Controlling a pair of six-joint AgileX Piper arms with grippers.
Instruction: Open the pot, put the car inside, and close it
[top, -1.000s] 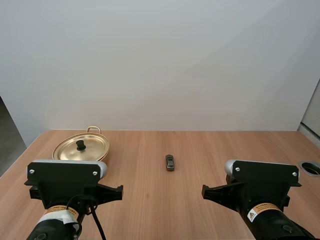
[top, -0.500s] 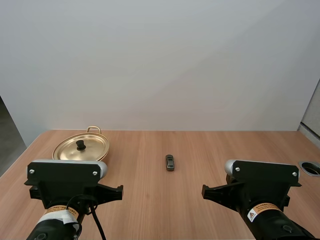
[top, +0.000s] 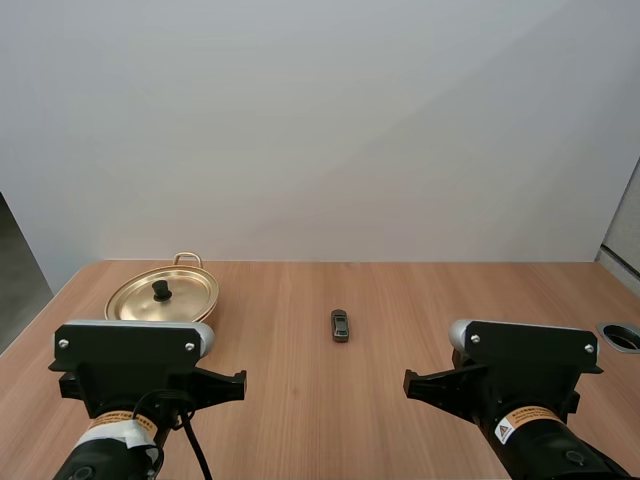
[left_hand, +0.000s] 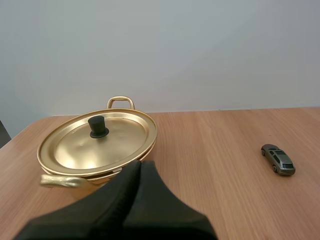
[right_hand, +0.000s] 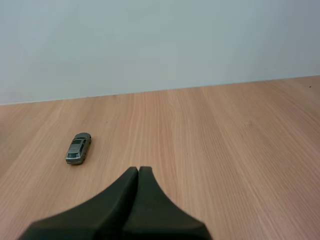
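Note:
A shallow gold pot (top: 162, 294) (left_hand: 98, 146) stands at the table's far left with its lid on; the lid has a black knob (top: 161, 290) (left_hand: 98, 127). A small grey toy car (top: 340, 325) (left_hand: 278, 159) (right_hand: 78, 148) lies on the wood near the table's middle. My left gripper (left_hand: 139, 166) is shut on nothing, its tips just short of the pot's near handle. My right gripper (right_hand: 138, 171) is shut too, hanging back from the car, which lies ahead and to its left. Both grippers show at the near edge in the high view.
A round grommet hole (top: 622, 336) is set in the wooden table (top: 400, 300) at the right edge. A plain white wall stands behind the table. Bare wood stretches between pot and car and to the car's right.

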